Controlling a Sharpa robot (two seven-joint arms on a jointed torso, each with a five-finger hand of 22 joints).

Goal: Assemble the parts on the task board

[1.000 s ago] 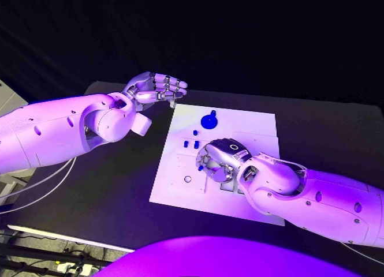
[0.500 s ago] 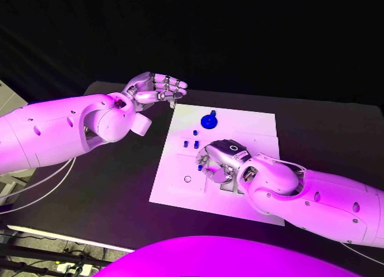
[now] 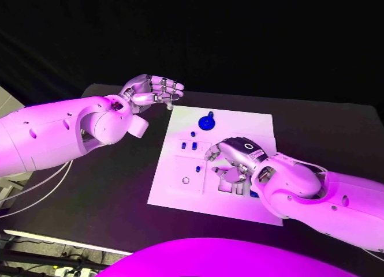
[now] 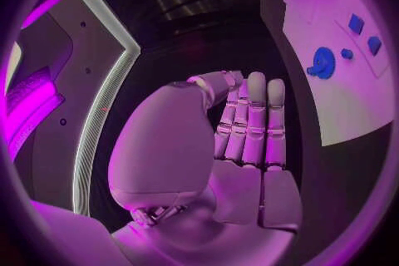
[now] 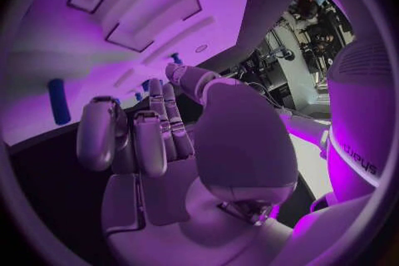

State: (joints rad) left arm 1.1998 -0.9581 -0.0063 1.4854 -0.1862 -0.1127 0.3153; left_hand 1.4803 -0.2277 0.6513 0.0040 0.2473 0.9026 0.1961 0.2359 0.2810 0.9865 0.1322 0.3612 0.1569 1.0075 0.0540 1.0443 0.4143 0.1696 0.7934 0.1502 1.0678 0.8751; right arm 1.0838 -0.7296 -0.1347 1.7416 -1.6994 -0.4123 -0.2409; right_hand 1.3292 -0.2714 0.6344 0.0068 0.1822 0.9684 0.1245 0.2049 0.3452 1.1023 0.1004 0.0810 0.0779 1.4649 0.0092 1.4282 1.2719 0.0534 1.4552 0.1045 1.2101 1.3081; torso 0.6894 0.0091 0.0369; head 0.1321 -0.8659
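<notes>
The white task board [image 3: 250,130] lies mid-table. A round blue part with a knob [image 3: 207,122] sits near its far edge, also seen as the round part [image 4: 322,62] in the left wrist view. Small blue pieces [image 3: 188,145] and one more blue piece [image 3: 198,169] stand on the board's left half. My right hand [image 3: 235,160] hovers over the board's middle, knuckles up, fingers curled down toward the recessed slots. Its palm [image 5: 166,166] holds nothing, and a blue peg [image 5: 58,101] lies on the board beyond the fingers. My left hand [image 3: 154,89] hangs off the board's far left corner, its fingers [image 4: 249,120] folded in on nothing.
The black table [image 3: 116,173] runs around the board on all sides. A white rail and cables [image 3: 42,236] lie off the table's near left edge. Rectangular recesses [image 5: 137,10] are cut into the board near my right hand.
My right hand has slid a little toward the right side of the board, uncovering more of the board's left half. The left hand has stayed put.
</notes>
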